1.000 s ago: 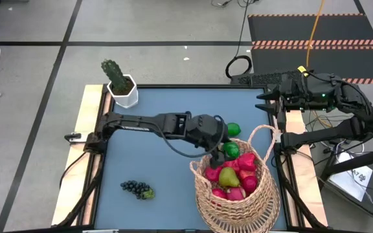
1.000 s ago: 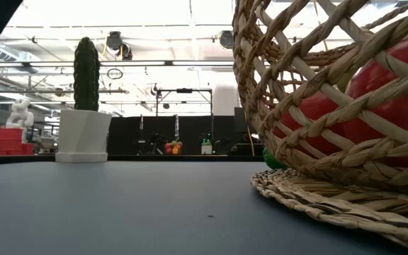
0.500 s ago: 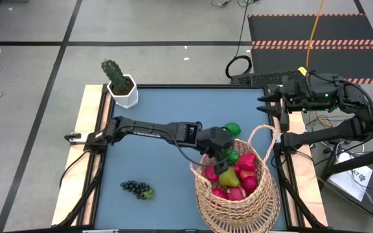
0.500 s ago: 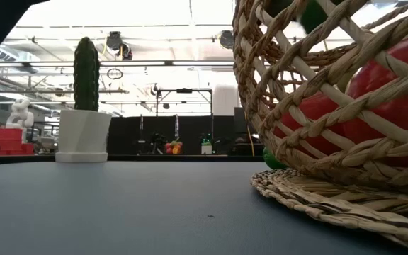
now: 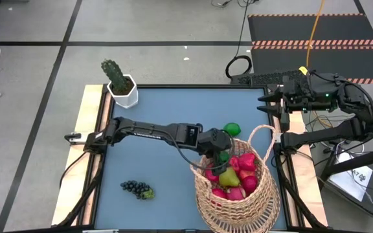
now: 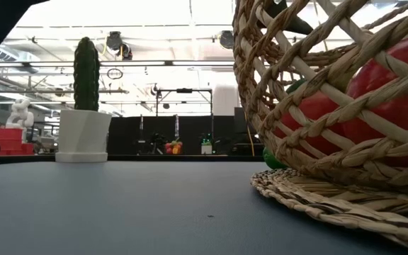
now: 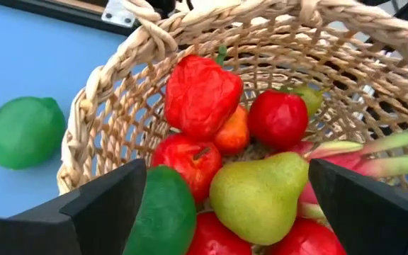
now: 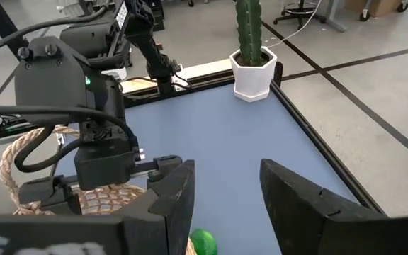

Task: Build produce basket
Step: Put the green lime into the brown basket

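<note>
The tan wicker basket (image 5: 238, 194) stands at the table's near right, with red apples, a yellow-green pear (image 7: 257, 195) and other produce inside. My left gripper (image 5: 220, 155) hangs open over the basket's far left rim (image 7: 98, 92). A green lime (image 7: 163, 212) lies among the fruit just below and beside one of its fingers. A second lime (image 5: 232, 129) rests on the table behind the basket. A dark grape bunch (image 5: 137, 189) lies at the near left. My right gripper (image 8: 225, 184) is held up by the table's right edge, open and empty.
A white pot with a green cactus (image 5: 120, 84) stands at the far left corner. The basket's arched handle (image 5: 264, 133) rises just right of my left gripper. Bare blue tabletop (image 5: 154, 155) lies between the cactus, the grapes and the basket.
My left gripper has come down over the basket's rim, and has let go of the green lime. The lime has dropped from between the fingers down among the fruit in the basket.
</note>
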